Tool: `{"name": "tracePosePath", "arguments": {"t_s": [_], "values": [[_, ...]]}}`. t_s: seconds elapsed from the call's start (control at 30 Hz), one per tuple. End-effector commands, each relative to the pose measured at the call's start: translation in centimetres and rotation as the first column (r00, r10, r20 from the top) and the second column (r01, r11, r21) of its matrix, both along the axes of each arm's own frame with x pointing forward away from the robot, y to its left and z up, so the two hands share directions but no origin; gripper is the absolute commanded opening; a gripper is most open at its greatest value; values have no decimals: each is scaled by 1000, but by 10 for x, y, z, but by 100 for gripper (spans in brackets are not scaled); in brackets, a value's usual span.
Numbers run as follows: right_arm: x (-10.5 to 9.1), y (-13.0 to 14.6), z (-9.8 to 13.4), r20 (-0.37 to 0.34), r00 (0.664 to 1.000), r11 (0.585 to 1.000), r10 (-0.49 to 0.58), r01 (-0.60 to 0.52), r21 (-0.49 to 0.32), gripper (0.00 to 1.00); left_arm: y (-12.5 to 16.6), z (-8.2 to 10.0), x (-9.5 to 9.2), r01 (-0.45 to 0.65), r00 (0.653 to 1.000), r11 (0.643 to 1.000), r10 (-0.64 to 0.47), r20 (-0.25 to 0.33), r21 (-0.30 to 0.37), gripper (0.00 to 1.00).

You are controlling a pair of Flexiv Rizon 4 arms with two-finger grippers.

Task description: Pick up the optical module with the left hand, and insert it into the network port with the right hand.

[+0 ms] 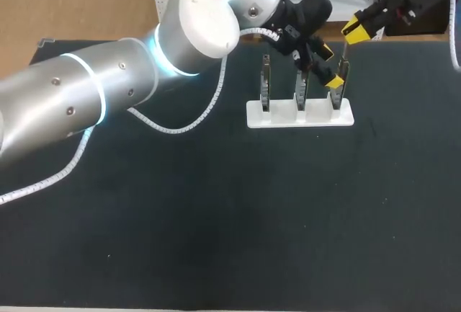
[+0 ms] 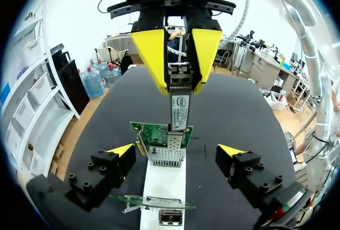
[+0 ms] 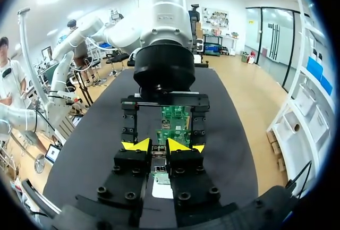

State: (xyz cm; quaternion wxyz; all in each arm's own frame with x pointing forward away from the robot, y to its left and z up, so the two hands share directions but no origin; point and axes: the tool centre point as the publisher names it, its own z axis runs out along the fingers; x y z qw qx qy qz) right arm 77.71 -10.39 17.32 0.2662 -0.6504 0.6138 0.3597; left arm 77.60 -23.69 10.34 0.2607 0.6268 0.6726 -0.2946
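- Clamping the slim, silver metal optical module (image 2: 179, 110) from two sides, my right pincer (image 2: 179, 87) was closed on its upper end. The long body hung nose down, as I judged an insertion would need.
- The module's lower end stood at the top edge of the green circuit board (image 2: 154, 130), just above the perforated metal cage of the network port (image 2: 166, 154). Whether it had entered the port, I could not tell.
- My left pincer (image 2: 177, 150) was spread wide and held nothing. Its black, yellow-tipped fingers stood on either side of that board, apart from it, probably to leave the other arm room.
- The board stood upright in a slotted white plastic base (image 2: 164, 185) beside two more upright cards (image 1: 266, 85), which I judged kept the port steady against a push.
- That base rested on the dark, matte bench (image 1: 216, 218).
- The module looked smooth and rigid, with a paper label on one flat face. The right pincer's broad, flat yellow pads suited those flat sides.
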Motion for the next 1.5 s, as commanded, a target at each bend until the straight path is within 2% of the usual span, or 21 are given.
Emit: {"name": "tracePosePath", "arguments": {"t_s": [0.03,0.83,1.5], "values": [[-2,2,-1,8,1000,1000,-5,5,-10,0,-2,1,4,4,1000,1000,-4,-5,7,100],[0,-2,-3,17,1000,1000,-18,18,5,0,-2,1,4,4,1000,1000,-4,-5,7,100],[-2,-1,-14,-8,1000,1000,-17,18,2,0,-2,1,4,4,1000,1000,-4,-5,7,100]]}}
